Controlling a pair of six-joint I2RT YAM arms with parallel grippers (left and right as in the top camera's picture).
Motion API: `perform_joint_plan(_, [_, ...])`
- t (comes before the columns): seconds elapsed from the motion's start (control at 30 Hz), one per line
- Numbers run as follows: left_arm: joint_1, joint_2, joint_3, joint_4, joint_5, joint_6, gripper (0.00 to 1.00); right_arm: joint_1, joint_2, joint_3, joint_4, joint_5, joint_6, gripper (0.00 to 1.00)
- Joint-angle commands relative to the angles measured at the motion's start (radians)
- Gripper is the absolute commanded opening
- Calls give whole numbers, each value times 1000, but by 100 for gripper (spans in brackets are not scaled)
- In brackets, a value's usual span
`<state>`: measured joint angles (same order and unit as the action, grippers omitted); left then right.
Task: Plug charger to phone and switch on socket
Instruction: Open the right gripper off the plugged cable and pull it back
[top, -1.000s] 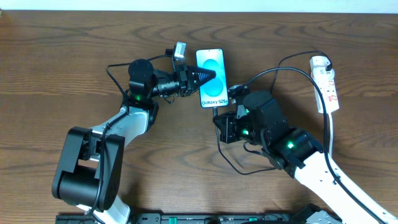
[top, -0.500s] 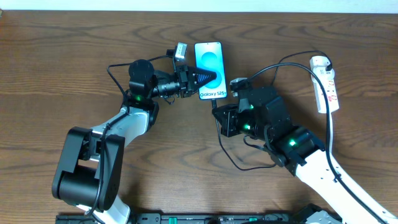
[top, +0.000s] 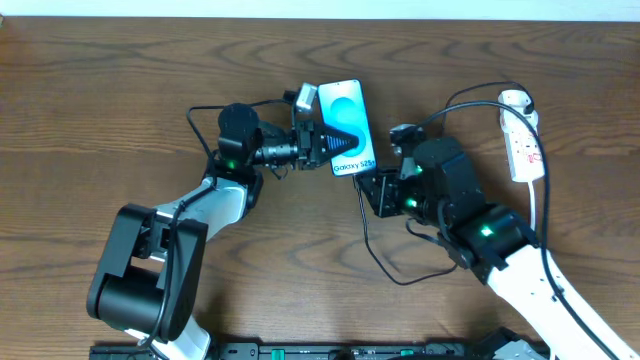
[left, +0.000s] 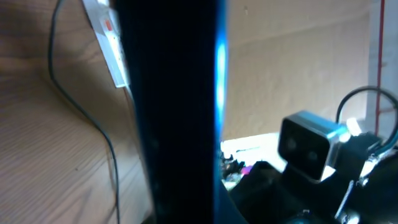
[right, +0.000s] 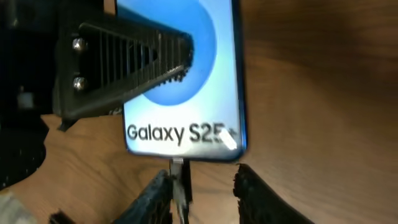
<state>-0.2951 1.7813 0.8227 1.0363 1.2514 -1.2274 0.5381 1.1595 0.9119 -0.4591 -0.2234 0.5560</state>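
Nearest, the charger (top: 398, 282) lies in a slack black loop on the wooden table (top: 100, 100), just left of the right arm. From there the cable runs away from the near edge to the right gripper (right: 203, 174). Its jaws stand parted, and the small plug tip (right: 179, 177) sits between them, closer to the left-hand finger. Whether that finger touches it I cannot tell. The tip meets the bottom edge of the phone (top: 345, 105) at its port.

The phone sits near the middle of the table, a little toward the far side and tilted — blue screen up, "Galaxy S25" readable. The left gripper (top: 340, 135) reaches in from the left and is clamped on it, one ribbed finger across the screen.

Farther off, at the far right, the socket (top: 525, 140) lies well apart from both grippers — its rounded white plug at the far end.
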Motion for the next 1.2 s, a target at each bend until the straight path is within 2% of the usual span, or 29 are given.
perform_joint_plan(0.0, [-3,-14,-3,23,-31,174,7,-8,-125,23,-60,31,-53,42])
perform_joint_plan(0.2, [-3,-14,-3,147,-167,335,7,-8,-311,23,-136,80,-150,70])
perform_joint_plan(0.27, [-3,-14,-3,206,-200,341,7,-8,-360,23,-171,147,-150,73])
perform_joint_plan(0.37, [-3,-14,-3,261,-237,340,7,-7,-383,23,-233,253,-150,73])
perform_joint_plan(0.47, [-3,-14,-3,248,-251,324,7,-6,-349,23,-261,266,-150,70])
perform_joint_plan(0.63, [-3,-14,-3,248,-251,193,7,35,-219,23,-251,259,-169,63])
perform_joint_plan(0.77, [-3,-14,-3,247,-251,89,7,80,-95,23,-195,259,-190,62])
perform_joint_plan(0.9, [-4,-14,-3,236,-248,50,7,110,-8,23,-118,261,-219,59])
perform_joint_plan(1.03, [-4,-14,-3,220,-204,43,7,111,34,23,-54,302,-221,54])
perform_joint_plan(1.17, [-4,-14,-3,221,-171,16,7,111,55,23,3,311,-227,44])
